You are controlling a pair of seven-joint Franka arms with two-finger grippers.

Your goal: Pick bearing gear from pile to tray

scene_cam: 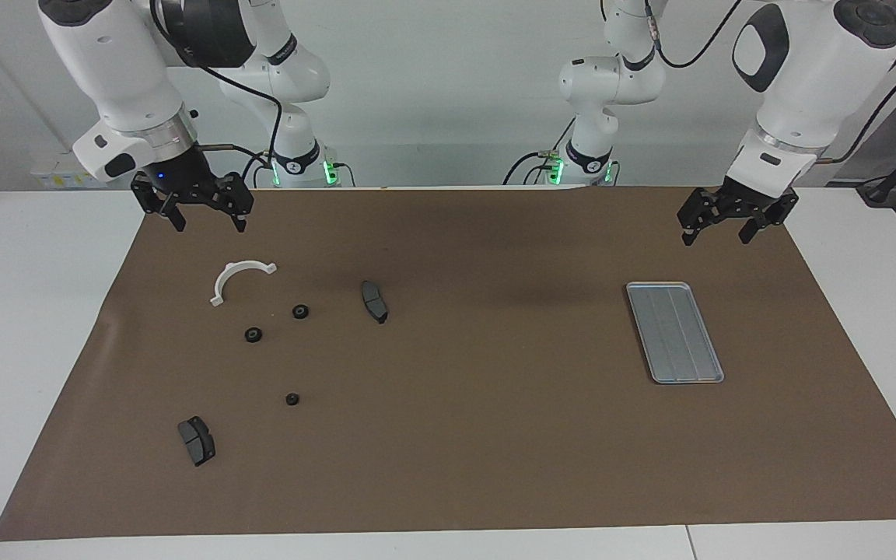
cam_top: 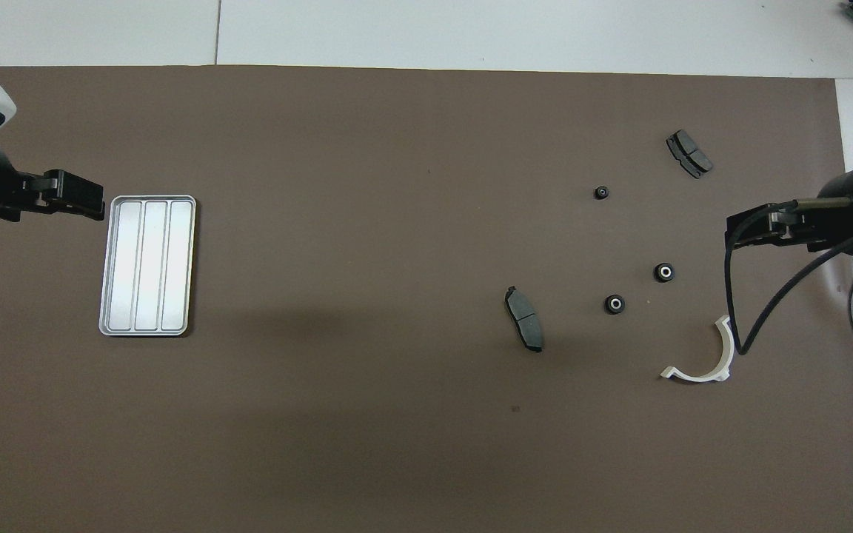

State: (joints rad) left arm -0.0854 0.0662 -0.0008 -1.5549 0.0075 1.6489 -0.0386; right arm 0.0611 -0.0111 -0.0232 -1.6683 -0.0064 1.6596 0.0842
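Here the small flat rectangular silver-grey metal tray (scene_cam: 674, 332) with lengthwise grooves lies bare at the right of the facing view, on the brown mat (scene_cam: 495, 435) that covers the white surface (scene_cam: 36, 311). The pile is scattered at the left of that view: a white half-ring bracket (scene_cam: 239, 278), three little black round gears (scene_cam: 300, 312) (scene_cam: 253, 335) (scene_cam: 292, 400), and two dark grey curved pads (scene_cam: 374, 301) (scene_cam: 197, 440).

The right tool (scene_cam: 202, 210) hangs in the air at the upper left of the facing view, over the mat's edge above the bracket, its fingers apart and holding nothing. The left tool (scene_cam: 715, 226) hangs at the upper right, over the mat above the tray, its fingers likewise apart and bare.
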